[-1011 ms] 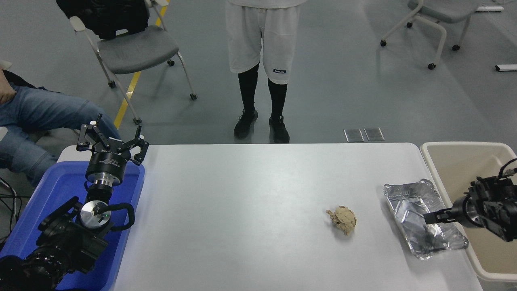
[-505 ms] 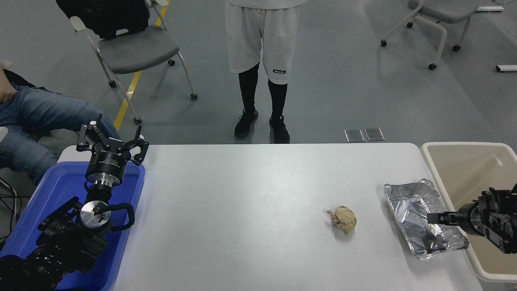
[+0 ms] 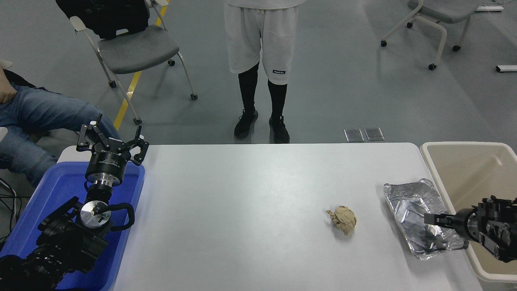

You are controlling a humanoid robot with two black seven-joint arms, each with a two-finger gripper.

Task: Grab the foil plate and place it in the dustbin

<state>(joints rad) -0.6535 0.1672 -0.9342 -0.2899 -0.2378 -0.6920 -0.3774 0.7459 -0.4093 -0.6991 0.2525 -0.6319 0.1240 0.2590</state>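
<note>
The foil plate [image 3: 412, 202], a shiny crinkled silver tray, lies on the white table [image 3: 250, 202] near its right edge, right next to the beige dustbin [image 3: 464, 169]. My right gripper [image 3: 429, 219] comes in from the right edge, across the dustbin's near corner. Its tip is low over the middle of the plate. Its dark reflection shows in the foil. From this view I cannot see how its jaws stand. My left gripper [image 3: 111, 139] is parked open over the far end of the blue tub.
A crumpled brown paper ball [image 3: 342, 219] lies on the table left of the plate. The blue tub [image 3: 60, 190] stands at the table's left edge. A person [image 3: 262, 60] stands at the far side, another sits at the left, and chairs stand behind.
My right arm has sunk lower and drawn slightly back to the right over the dustbin, its tip staying over the plate's middle. The plate and paper ball have not moved.
</note>
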